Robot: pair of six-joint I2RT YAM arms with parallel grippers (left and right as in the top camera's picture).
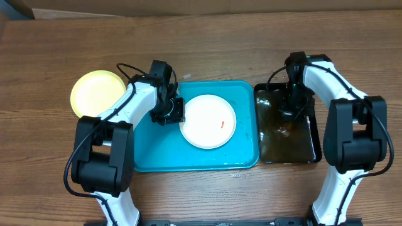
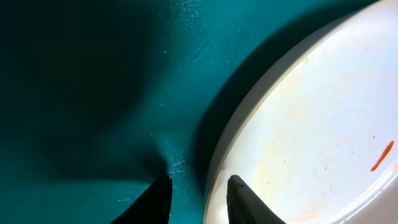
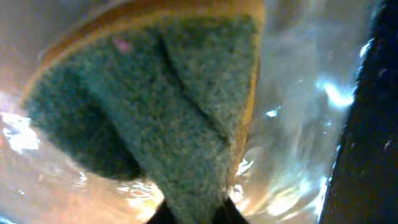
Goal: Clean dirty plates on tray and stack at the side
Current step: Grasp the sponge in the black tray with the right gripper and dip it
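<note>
slick, stiff round white plate (image 2: 311, 143): take the rim the left gripper (image 2: 199, 182) narrowly straddles, seemingly unclamped; right gripper (image 3: 194, 214) pinches soft green sponge (image 3: 155, 112).

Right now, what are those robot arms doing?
The left gripper straddles the rim of the white plate, which has an orange smear, on the blue tray. The right gripper is shut on a green sponge in the black tray of water. A yellow plate sits on the table.
</note>
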